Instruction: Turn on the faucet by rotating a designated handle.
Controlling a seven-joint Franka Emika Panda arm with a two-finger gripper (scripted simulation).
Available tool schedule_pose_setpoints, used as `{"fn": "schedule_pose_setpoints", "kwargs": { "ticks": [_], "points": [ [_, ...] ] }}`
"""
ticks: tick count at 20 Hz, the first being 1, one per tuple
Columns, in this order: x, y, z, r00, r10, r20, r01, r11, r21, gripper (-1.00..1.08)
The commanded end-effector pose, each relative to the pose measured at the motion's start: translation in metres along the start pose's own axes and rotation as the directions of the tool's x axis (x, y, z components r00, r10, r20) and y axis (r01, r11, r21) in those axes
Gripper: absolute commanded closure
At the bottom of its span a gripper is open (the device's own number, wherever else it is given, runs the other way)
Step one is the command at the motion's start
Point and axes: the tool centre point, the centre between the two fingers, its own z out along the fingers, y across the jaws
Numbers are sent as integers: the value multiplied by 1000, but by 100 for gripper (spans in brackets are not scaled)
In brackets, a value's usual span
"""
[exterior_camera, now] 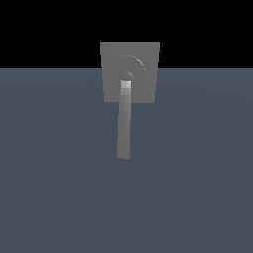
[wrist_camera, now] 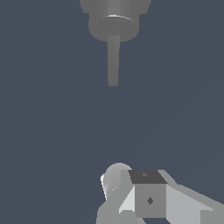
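The faucet (exterior_camera: pixel 110 55) is a plain grey square plate with a raised round dome, standing at the far middle of the exterior view. Its handle (exterior_camera: pixel 124 129), a long thin grey bar with a lighter inner end, runs from the dome straight down. In the wrist view the faucet (wrist_camera: pixel 114 22) and the handle (wrist_camera: pixel 113 61) sit far ahead over the floor. Blocky white-and-grey robot parts (wrist_camera: pixel 148 197) show at that picture's edge, well apart from the handle's free end. I cannot make out separate fingers there. No gripper shows in the exterior view.
A flat blue-grey floor (exterior_camera: pixel 197 188) spreads around the faucet on both sides and below. Behind the plate the background is black.
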Motion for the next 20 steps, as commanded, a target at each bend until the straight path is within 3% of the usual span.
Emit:
{"fn": "schedule_pose_setpoints", "kwargs": {
  "ticks": [1,14,20],
  "points": [
    [0,0,0,1000,0,0,0,1000,0,108],
    [-3,17,3,1000,3,13,-3,1000,0,108],
    [-2,18,0,1000,-26,-6,26,999,-43,108]
  ]
}}
